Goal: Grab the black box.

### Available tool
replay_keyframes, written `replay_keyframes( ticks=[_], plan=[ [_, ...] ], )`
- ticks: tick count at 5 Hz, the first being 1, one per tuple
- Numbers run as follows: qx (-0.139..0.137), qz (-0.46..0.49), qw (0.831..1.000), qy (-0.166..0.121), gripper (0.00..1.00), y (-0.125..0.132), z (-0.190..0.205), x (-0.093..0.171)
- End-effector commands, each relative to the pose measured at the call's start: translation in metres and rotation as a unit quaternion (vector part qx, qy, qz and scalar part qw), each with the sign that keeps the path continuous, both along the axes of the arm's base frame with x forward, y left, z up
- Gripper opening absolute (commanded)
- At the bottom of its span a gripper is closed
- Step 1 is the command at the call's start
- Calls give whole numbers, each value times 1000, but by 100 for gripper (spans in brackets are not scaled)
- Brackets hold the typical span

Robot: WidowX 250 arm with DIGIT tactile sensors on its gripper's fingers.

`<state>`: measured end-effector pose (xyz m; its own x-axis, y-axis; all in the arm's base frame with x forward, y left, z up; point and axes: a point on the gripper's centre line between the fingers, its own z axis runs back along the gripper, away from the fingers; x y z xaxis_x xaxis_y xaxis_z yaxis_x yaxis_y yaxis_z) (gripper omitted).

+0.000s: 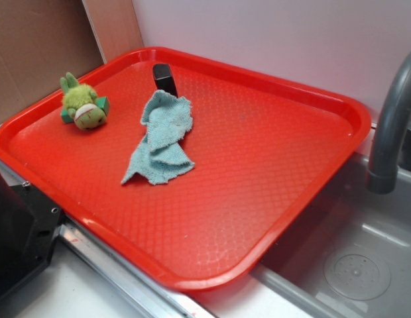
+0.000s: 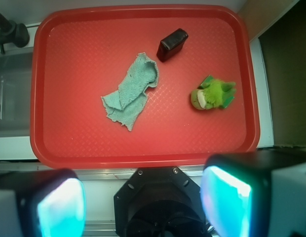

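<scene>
Standing block: black box [image 2: 172,44] upright near the red tray's [image 2: 143,148] far edge
Cloth: teal cloth [image 2: 131,92] just beside it
Tool: gripper [image 2: 143,197] released, fingers spread, holding nothing

red tray [image 2: 143,148], teal cloth [image 2: 131,94], green plush toy [image 2: 212,95]

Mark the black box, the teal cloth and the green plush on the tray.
black box [image 2: 172,43], wrist view, on its top face.
teal cloth [image 2: 131,91], wrist view, on its middle fold.
green plush [image 1: 85,106], exterior view, on its body.
</scene>
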<state>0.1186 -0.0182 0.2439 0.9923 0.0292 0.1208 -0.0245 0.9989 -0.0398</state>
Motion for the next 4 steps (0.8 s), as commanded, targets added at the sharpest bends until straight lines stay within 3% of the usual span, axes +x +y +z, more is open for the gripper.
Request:
replay_keyframes(
  ticks=[1,2,3,4],
  plan=[
    [0,0,1000,0,100,0,0,0],
    [-25,122,989,-78,100,20,-16,50],
    [-30,245,965,-94,100,31,-26,80],
    [-30,245,965,-94,100,31,-26,80]
  ],
)
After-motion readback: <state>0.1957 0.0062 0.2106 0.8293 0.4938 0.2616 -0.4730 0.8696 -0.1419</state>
